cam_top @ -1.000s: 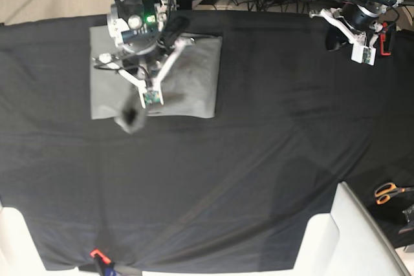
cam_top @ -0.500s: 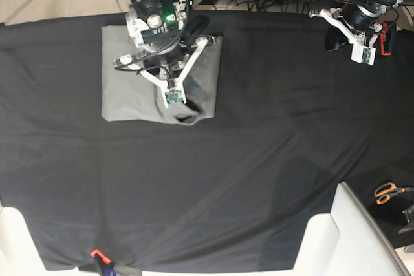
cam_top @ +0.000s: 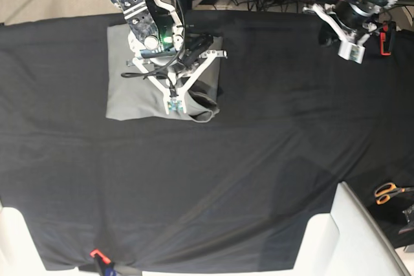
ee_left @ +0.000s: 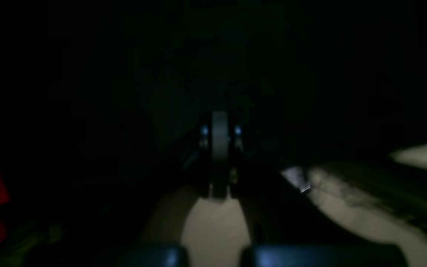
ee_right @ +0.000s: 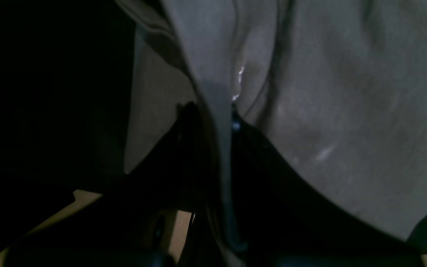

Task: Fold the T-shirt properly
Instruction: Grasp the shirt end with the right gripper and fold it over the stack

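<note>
The grey T-shirt (cam_top: 132, 92) lies as a folded rectangle on the black table cloth at the back left. My right gripper (cam_top: 184, 113) is low over its front right part, where a small lump of fabric is bunched. In the right wrist view the T-shirt (ee_right: 328, 111) fills the middle and right of the frame, and my right gripper (ee_right: 219, 115) is shut on a ridge of its grey cloth. My left gripper (cam_top: 330, 35) hangs at the back right, far from the shirt. In the dark left wrist view my left gripper (ee_left: 219, 148) has its fingers pressed together on nothing.
The black table cloth (cam_top: 246, 179) covers the whole table. Orange-handled scissors (cam_top: 388, 192) lie off the right edge. White chair-like shapes (cam_top: 352, 237) stand at the two front corners. A red clamp (cam_top: 387, 38) is beside the left arm, and a small red clip (cam_top: 97, 253) sits at the front edge.
My right gripper has carried the pinched shirt fabric from the shirt's front left across to its front right. The left arm has turned slightly at the back right.
</note>
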Available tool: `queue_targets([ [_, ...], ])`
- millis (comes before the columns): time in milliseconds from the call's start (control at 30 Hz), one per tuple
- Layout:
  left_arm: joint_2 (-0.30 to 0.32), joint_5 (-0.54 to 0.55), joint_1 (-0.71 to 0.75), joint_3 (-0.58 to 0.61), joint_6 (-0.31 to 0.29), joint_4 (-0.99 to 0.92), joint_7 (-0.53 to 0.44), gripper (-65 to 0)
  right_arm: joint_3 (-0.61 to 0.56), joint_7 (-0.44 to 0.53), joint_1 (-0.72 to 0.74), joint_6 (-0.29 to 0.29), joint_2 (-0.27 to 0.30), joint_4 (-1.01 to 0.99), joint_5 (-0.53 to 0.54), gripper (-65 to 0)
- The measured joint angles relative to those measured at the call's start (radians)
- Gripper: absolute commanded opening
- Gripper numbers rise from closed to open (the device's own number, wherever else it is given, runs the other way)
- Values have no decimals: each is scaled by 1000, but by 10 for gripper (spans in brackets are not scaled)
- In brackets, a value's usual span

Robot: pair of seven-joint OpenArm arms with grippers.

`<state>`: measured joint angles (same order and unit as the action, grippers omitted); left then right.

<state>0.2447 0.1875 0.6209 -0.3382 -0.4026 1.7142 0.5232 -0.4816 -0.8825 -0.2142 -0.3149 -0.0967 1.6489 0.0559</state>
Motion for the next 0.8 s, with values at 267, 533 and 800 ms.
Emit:
queue_targets([
  [267, -48, -79, -16, 19, -13, 0, -4, -650, 2, 45, 2, 0, -1, -2, 0, -642],
  [533, -47, -79, -12, 11, -13, 0, -8, -650, 3, 46, 3, -1, 0, -2, 51, -642],
  [800, -48, -79, -11, 10, -13, 1, -8, -650, 4, 49, 24, 0, 17, -4, 124, -642],
])
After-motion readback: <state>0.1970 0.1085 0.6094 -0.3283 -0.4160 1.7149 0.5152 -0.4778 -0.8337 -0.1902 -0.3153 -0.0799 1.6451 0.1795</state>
